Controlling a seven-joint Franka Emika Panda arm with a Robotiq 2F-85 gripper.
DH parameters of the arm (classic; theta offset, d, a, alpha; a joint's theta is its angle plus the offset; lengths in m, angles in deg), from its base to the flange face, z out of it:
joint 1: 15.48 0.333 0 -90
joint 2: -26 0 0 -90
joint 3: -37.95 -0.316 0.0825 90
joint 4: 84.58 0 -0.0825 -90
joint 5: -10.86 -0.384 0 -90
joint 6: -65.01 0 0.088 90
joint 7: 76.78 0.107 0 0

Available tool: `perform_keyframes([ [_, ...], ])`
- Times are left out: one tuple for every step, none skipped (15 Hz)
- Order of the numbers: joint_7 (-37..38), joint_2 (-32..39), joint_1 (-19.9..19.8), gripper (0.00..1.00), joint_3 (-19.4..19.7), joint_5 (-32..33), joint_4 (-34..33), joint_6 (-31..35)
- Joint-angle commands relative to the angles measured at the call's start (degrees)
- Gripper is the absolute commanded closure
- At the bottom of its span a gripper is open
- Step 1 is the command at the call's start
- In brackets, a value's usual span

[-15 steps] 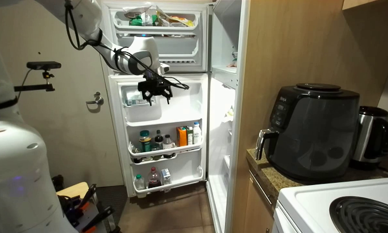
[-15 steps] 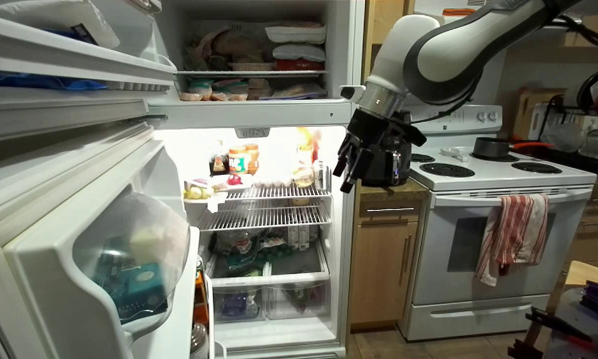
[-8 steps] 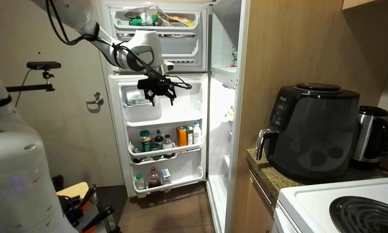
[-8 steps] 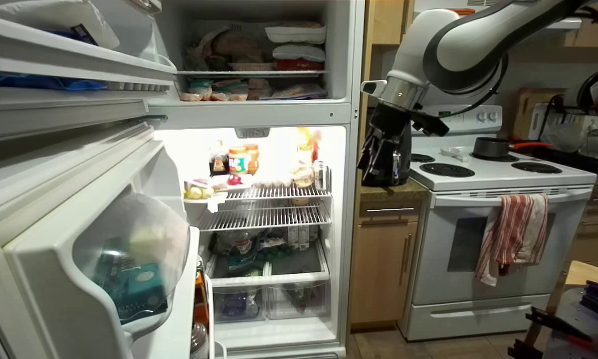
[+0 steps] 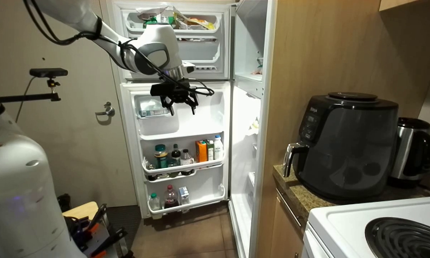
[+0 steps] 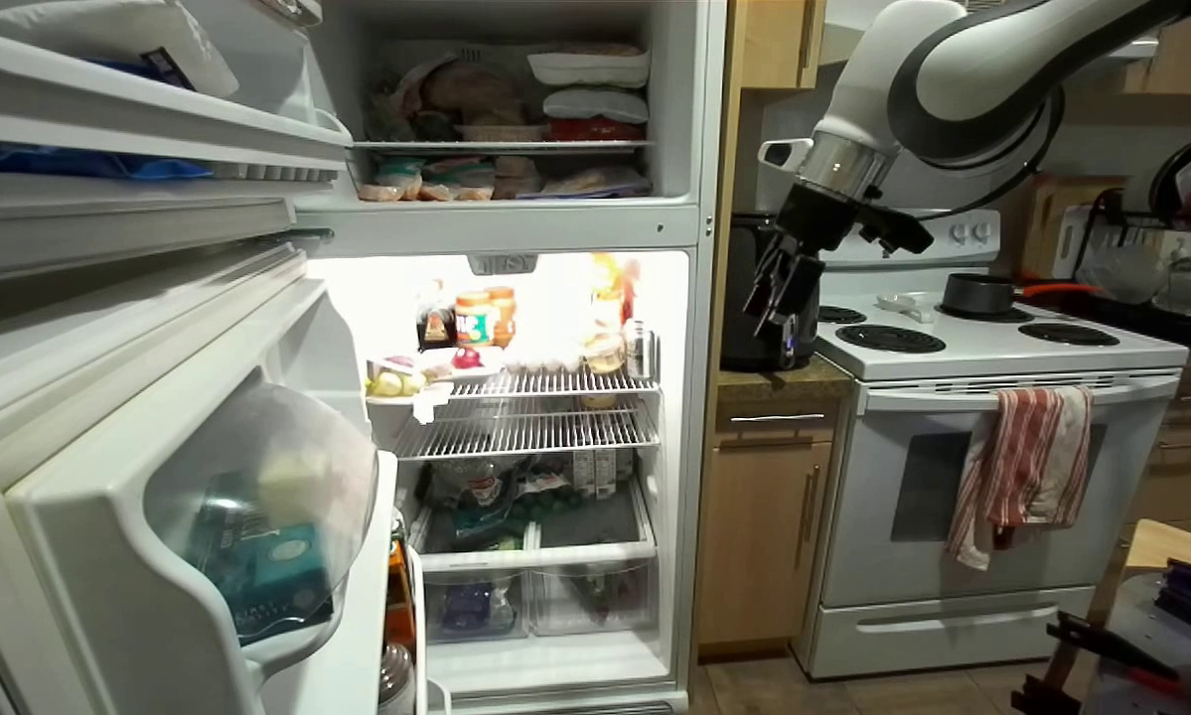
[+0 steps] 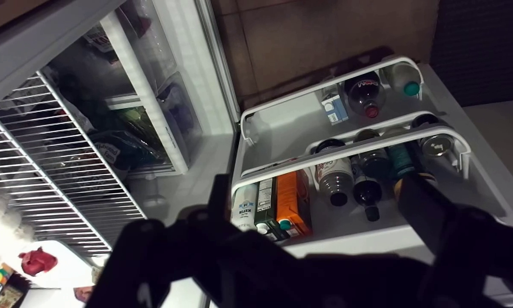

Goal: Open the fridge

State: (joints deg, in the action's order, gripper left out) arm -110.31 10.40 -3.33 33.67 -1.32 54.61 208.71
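Black and jointed, the claw (image 5: 183, 112) hangs out in front of the fridge (image 6: 555, 226), tips pointing down, its two fingers (image 7: 427, 209) spread wide and well apart from the fridge doors. Above it bends the white arm (image 5: 155, 53), likewise in front of the fridge. The fridge itself stands open in both exterior views, its upper door (image 5: 197, 50) and lower door (image 5: 202, 123) both swung out. On the fridge's lower door, in the wrist view, sit an orange carton (image 7: 289, 201) and, in the lowest bin (image 7: 277, 128), a red-capped dark bottle (image 7: 365, 95). Brightly lit, the fridge's inside holds wire shelves (image 6: 516, 429). Alongside the fridge rises a wood panel (image 5: 308, 46); past that, away from the fridge, come a black air fryer (image 5: 347, 150) on its counter (image 5: 308, 200) and, farther off, a white stove (image 6: 928, 477) with a striped towel (image 6: 1022, 457) hanging at its front
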Motion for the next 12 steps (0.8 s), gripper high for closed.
perform_keyframes([
  [-2.07, -3.46, 2.15, 0.0, 1.64, -1.75, 3.28, 1.9],
  [-2.39, -3.6, 2.88, 0.0, 1.91, -2.26, 3.6, 2.32],
  [-2.71, -3.79, 3.61, 0.0, 2.2, -2.76, 3.9, 2.57],
  [-2.73, -4.02, 4.26, 0.0, 2.25, -3.01, 4.26, 2.78],
  [-2.68, -4.2, 4.89, 0.0, 2.32, -3.32, 4.57, 3.11],
  [-2.62, -4.4, 5.49, 0.0, 2.29, -3.47, 4.96, 3.35],
  [-2.03, -4.58, 5.89, 0.0, 2.05, -3.3, 5.32, 3.66],
  [-1.26, -4.71, 6.21, 0.0, 1.78, -3.07, 5.62, 3.84],
  [-0.05, -2.9, 5.58, 0.0, 1.79, -1.57, 3.14, 1.86],
  [0.01, -2.9, 5.83, 0.0, 1.72, -1.59, 3.22, 1.91],
  [0.01, -2.89, 5.85, 0.0, 1.72, -1.59, 3.22, 1.91],
  [0.0, -2.87, 5.84, 0.0, 1.74, -1.59, 3.21, 1.9],
])
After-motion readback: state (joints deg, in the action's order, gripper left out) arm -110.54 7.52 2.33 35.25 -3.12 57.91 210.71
